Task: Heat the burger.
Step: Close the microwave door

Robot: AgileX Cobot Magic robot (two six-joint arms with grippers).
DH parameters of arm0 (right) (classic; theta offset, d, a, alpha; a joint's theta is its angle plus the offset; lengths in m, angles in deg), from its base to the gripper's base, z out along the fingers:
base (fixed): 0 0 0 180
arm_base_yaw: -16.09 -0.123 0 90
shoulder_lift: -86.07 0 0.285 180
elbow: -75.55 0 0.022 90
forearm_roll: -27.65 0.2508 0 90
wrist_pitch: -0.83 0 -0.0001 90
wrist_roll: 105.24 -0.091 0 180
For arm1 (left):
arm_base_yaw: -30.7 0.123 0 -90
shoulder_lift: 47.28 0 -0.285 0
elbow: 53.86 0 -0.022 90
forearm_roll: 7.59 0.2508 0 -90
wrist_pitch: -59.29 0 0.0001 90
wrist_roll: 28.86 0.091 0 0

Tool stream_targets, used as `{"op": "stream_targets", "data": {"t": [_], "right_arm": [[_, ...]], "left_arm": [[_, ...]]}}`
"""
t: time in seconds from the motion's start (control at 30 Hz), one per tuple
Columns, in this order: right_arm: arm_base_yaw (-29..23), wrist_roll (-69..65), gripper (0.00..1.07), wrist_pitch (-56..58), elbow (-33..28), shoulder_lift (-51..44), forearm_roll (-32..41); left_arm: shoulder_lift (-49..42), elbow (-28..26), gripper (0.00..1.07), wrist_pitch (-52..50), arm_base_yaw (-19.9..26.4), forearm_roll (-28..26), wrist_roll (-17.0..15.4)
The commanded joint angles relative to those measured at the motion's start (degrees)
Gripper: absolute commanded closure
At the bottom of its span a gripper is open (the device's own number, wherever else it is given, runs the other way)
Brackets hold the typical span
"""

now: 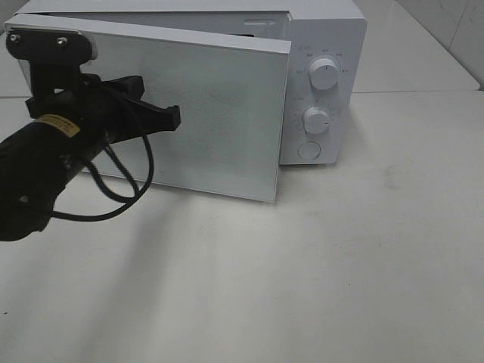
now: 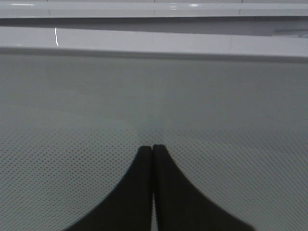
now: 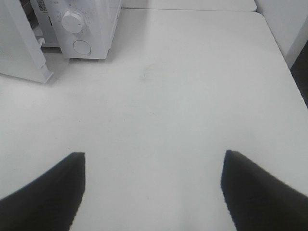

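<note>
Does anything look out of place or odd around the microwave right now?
The door of the microwave stands partly open, swung out at an angle, with the shut left gripper right at its glass. Nothing looks spilled or damaged on the table.

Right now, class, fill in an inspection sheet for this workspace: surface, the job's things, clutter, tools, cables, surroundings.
Surface: white table, faint marks, otherwise plain.
Job's things: burger not seen in any view; white microwave stands at the back, its door swung partly open.
Clutter: nothing seen.
Tools: left tool shut, holding nothing, tips at the door's front, contact unclear; right tool open, empty, above the table.
Cables: black cable hangs in a loop from the left arm.
Surroundings: pale tiled wall at the far right.
</note>
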Motion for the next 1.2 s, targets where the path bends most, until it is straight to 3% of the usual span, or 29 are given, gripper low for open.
{"op": "stream_targets", "data": {"t": [0.03, 0.43, 0.5, 0.6, 0.7, 0.93, 1.2], "right_arm": [[0.23, 0.63, 0.31, -0.46, -0.11, -1.49, 0.17], [0.23, 0.57, 0.31, -0.46, -0.11, -1.49, 0.17], [0.23, 0.57, 0.31, -0.46, -0.11, -1.49, 0.17], [0.23, 0.63, 0.31, -0.46, -0.11, -1.49, 0.17], [0.23, 0.63, 0.31, -0.46, -0.11, -1.49, 0.17], [0.23, 0.86, 0.31, -0.46, -0.11, -1.49, 0.17], [0.23, 0.74, 0.31, -0.46, -0.11, -1.49, 0.17]], "left_arm": [[2.12, -4.64, 1.07, 1.55, -1.72, -5.90, 4.13], [7.62, -17.19, 1.07, 4.70, -2.12, -14.50, 11.34], [8.77, -20.74, 1.07, 6.36, -1.78, -17.19, 14.61], [9.91, -23.26, 1.07, 8.65, -0.92, -18.68, 16.96], [10.43, -24.87, 1.07, 9.74, -0.29, -19.14, 17.19], [9.34, -23.61, 1.07, 13.52, -2.06, -18.96, 18.85], [5.84, -17.53, 1.07, 17.82, -6.47, -19.14, 19.25]]}}
